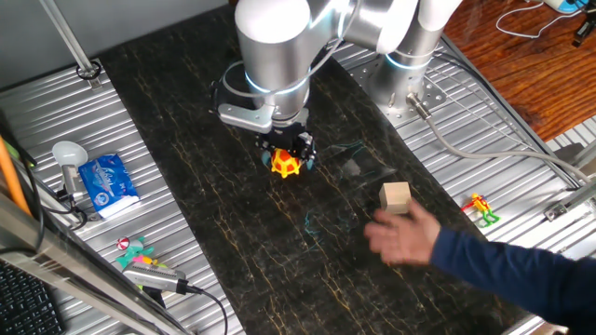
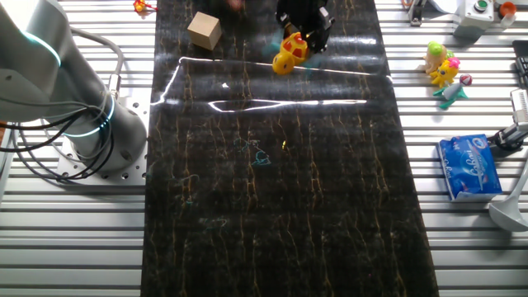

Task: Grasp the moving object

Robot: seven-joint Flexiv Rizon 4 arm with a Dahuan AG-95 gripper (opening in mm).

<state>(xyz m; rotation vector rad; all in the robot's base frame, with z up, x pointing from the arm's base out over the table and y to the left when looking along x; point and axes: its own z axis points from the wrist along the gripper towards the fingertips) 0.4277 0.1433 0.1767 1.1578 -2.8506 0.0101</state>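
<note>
the end effector (image 1: 287,154) is over the dark mat (image 1: 233,233) on the table (image 1: 56,102), its black fingers set on either side of the yellow-and-orange toy figure (image 1: 285,165), which they hold between them, up off the mat. a tan wooden cube (image 1: 396,196) stands apart on the mat, with a person's blurred hand (image 1: 402,237) just beside it.

You see a dark marbled mat (image 2: 272,206) over a ribbed metal table (image 2: 74,239), with wooden floor (image 1: 521,65) far right.
</note>
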